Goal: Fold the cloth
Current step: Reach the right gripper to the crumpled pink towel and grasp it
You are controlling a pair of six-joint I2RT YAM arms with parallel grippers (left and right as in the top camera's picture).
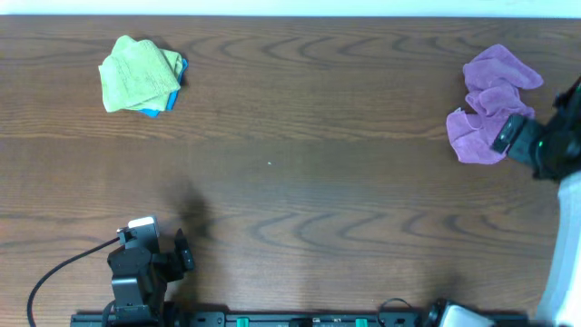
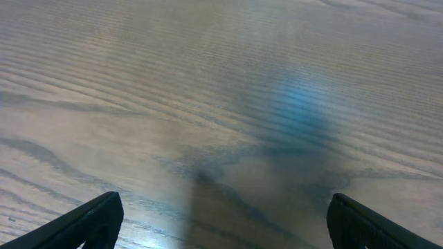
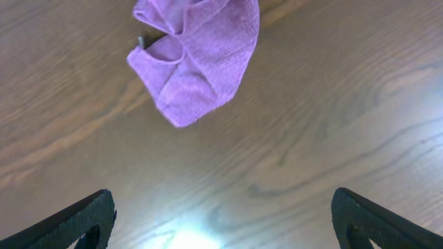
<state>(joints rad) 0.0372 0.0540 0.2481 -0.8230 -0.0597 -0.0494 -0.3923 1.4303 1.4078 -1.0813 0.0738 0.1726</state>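
Observation:
A crumpled purple cloth [image 1: 488, 100] lies at the right side of the wooden table. In the right wrist view it [image 3: 197, 52] lies ahead of the fingers, with bare wood between. My right gripper [image 1: 502, 136] is open and empty at the cloth's near right edge; its fingers [image 3: 225, 221] are spread wide over bare table. My left gripper [image 1: 185, 255] is open and empty at the front left, far from the purple cloth. The left wrist view [image 2: 221, 225] shows only blurred wood.
A folded green cloth [image 1: 138, 73] lies on top of a blue cloth [image 1: 172, 91] at the back left. The arm bases and cables [image 1: 54, 282] run along the front edge.

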